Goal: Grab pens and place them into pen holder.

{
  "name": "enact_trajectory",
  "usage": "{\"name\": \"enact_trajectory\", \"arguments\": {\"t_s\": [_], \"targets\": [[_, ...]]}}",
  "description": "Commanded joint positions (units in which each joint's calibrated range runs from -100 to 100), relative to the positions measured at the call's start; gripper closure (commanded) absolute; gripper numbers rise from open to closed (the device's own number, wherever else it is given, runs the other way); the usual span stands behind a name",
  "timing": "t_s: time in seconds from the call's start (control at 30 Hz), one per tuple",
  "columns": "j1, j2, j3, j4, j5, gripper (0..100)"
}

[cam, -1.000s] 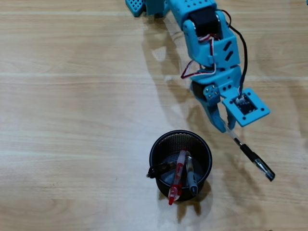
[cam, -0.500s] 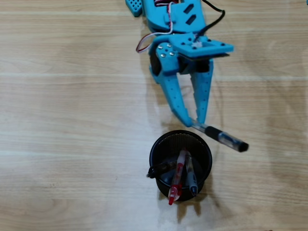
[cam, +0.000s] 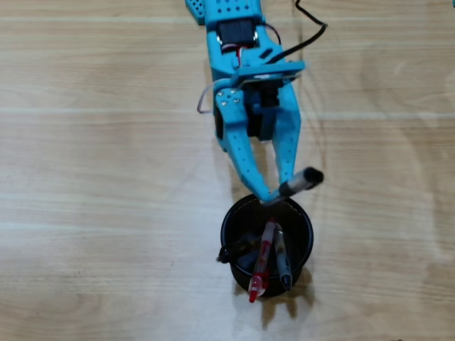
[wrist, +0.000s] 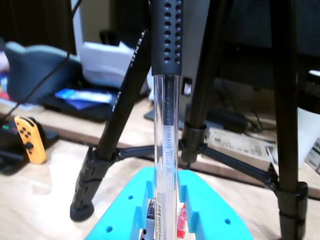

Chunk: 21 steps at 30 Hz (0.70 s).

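The black mesh pen holder stands on the wooden table with three pens in it: a red-and-white one, a clear grey one and a black one leaning over the left rim. My blue gripper hangs over the holder's far rim, shut on a clear pen with a black cap. In the wrist view this pen stands almost upright between the blue jaws of the gripper, cap end up. Below the jaws a bit of the red pen shows.
Light wooden table lies all around the holder. In the wrist view black tripod legs stand on the table beyond the gripper. An orange controller and clutter lie at the far left.
The arm has swung left from beside the holder to over its far rim, carrying the capped pen. The pen has tipped from lying out to the right to nearly upright.
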Motion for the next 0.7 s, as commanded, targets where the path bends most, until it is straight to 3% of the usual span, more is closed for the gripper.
{"name": "enact_trajectory", "arguments": {"t_s": [0.0, 0.67], "targets": [[1.3, -4.6, 6.9, -13.0, -0.4, 98], [1.8, -4.5, 18.7, -17.7, -1.6, 98]]}}
